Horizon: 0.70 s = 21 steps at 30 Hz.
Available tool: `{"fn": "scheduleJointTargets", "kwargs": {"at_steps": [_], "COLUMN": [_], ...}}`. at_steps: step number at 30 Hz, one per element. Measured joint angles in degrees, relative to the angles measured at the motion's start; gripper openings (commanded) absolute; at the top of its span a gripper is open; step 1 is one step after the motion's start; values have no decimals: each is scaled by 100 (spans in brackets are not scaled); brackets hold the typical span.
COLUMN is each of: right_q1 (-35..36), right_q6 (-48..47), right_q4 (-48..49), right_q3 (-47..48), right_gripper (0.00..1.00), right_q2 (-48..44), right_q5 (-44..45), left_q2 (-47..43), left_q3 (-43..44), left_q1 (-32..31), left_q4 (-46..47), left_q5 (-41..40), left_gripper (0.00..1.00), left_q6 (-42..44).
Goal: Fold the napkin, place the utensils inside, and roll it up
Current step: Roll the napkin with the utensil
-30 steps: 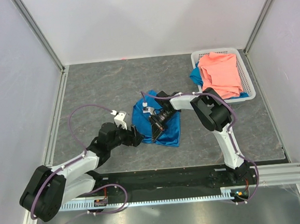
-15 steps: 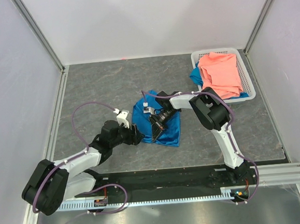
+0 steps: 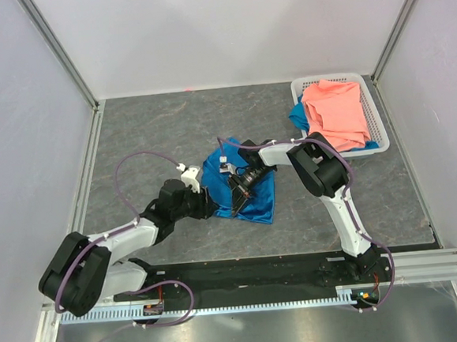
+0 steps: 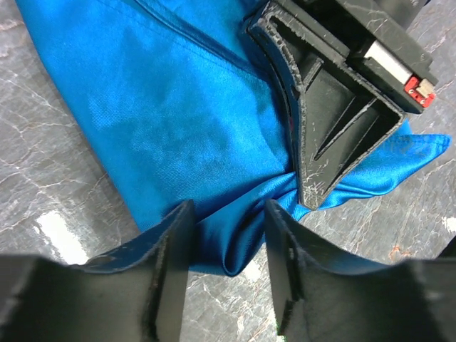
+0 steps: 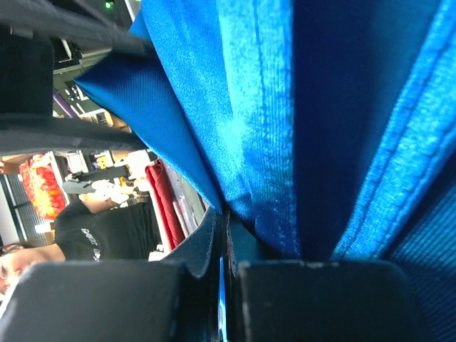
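— Forward comes the left tool [image 4: 226, 214] since a second ago, its fingers narrowing around the near edge of the bright blue soft cloth napkin [image 3: 264, 204], which lies bunched in the middle of the grey marbled table [image 3: 155, 137].
— Is it gripping yet?
— Not clearly. Its fingers stand apart, straddling a fold. The right tool [image 3: 238, 188] is pressed together, pinching the cloth's near edge. The folding looks unfinished.

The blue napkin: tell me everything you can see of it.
The napkin is plain bright blue cloth with a satin-like sheen and a stitched hem. It lies crumpled and partly folded on the grey table, mid-workspace. The right gripper is shut on it, with creases fanning from the pinch. The left gripper is open, its fingers straddling the near folded edge.
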Motion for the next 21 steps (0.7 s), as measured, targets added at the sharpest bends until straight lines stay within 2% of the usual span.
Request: {"fn": "scheduleJointTargets", "kwargs": {"at_steps": [3,6,7,9,17,20,21], "right_q1": [-11,-26,-33,-48,-79,-85,-85], "right_q6": [20,42,46,50,94,136,162], "right_q4": [-39,-42,-42,-39,-31,39,72], "right_q3": [31,33,33,35,33,-13,-50], "right_gripper": [0,0,0,0,2,16,26], "right_q2": [33,44,44,44,-37,-210,-278], "right_q5": [-26,-50,-55,-52,111,444,542], "left_q2": [116,234,275,356,761,907,931], "left_q3": [79,170,205,289,732,944,981], "left_q1": [-7,-7,-7,-7,-7,-7,-7], "left_q4": [-103,-208,-234,-328,-739,-951,-1005], "left_q5": [0,-7,-7,-7,-7,-13,-11], "left_gripper": [34,19,12,4,2,2,2], "left_q6": [0,0,2,0,-15,-72,-96]}}
